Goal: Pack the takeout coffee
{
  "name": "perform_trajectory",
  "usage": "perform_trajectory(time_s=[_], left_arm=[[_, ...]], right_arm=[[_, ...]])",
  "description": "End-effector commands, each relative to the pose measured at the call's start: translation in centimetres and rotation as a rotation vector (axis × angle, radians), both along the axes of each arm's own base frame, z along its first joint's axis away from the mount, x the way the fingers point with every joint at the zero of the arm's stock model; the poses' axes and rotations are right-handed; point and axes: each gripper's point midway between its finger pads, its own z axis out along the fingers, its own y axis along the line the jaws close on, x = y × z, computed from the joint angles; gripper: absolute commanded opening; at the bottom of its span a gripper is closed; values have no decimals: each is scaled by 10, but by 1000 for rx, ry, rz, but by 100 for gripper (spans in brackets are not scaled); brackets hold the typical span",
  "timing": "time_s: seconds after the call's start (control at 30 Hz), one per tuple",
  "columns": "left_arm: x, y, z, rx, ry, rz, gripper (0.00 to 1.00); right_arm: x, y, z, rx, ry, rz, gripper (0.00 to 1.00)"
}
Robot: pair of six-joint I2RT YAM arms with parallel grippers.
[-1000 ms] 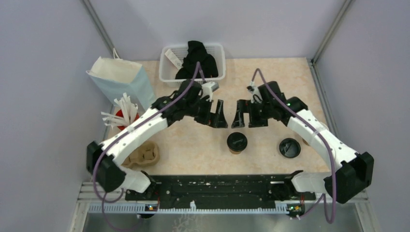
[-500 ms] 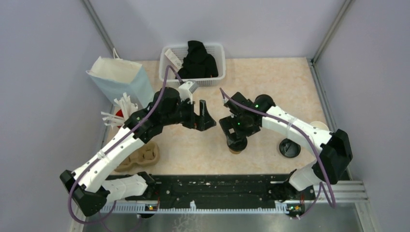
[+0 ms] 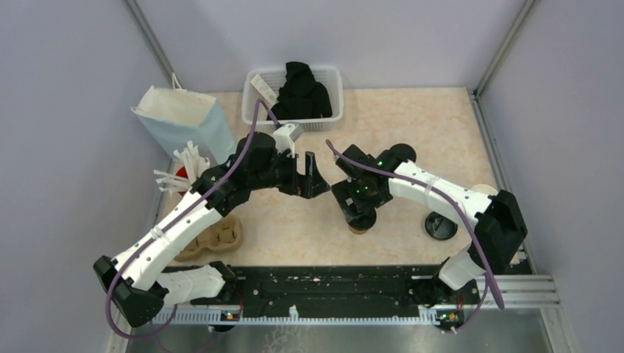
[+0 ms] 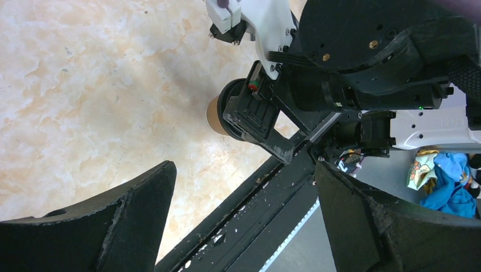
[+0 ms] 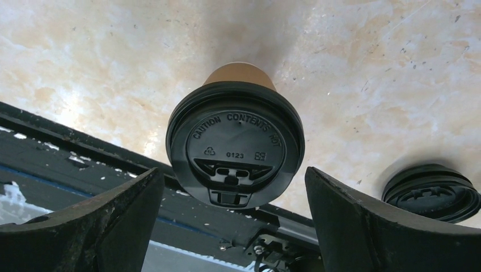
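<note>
The takeout coffee, a brown paper cup with a black lid, stands upright on the marble tabletop near the front rail. My right gripper hangs open directly over it, one finger on each side of the lid without touching it. From above, the right gripper hides most of the cup, and only part of its black lid and brown side shows. My left gripper is open and empty, just left of the right wrist. Its own view shows the cup's side beyond the open left gripper.
A second black lid lies right of the cup. A paper bag stands at the back left, with a red cup of straws and a cardboard carrier in front of it. A white basket holding black cloth sits at the back.
The right arm lowered its open gripper over the lidded cup. The left arm drew back a little to the left.
</note>
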Motion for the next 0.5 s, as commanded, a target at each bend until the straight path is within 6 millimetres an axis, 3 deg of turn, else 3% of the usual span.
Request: perform_trajectory(time_s=[0.0,0.2,0.47], left_arm=[[3,-1,5,-7,-20,-2,98],[4,-3,5,-4,-18,-4,98],[7,-6,6,-1,-19,-10,98]], right_arm=[[9,7,3,-6,-51,26,93],[11,6,-1,-19,-56,24,88],[7,7,-8,-18,-33,37,89]])
